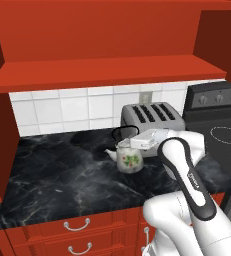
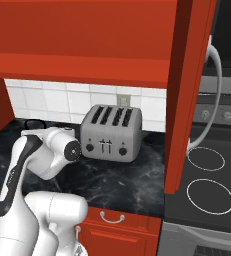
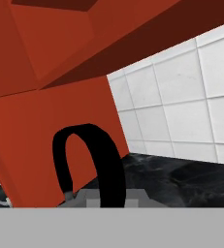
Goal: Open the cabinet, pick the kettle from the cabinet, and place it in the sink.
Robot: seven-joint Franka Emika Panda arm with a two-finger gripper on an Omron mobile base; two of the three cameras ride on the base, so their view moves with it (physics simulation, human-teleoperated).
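The small white kettle with a floral mark sits low over the black marble counter, just left of the toaster. My gripper comes in from the right and is shut on its thin black hoop handle, which arches up in the middle of the hand view. I cannot tell whether the kettle's base touches the counter. In the right base view only the handle's loop shows, beyond my hand. The red cabinet stands open above, its right door swung out. The sink is out of view.
A silver four-slot toaster stands against the white tiled wall, right beside the kettle. A black stove lies to the right, past the open door with its long silver handle. Red drawers run below the counter edge.
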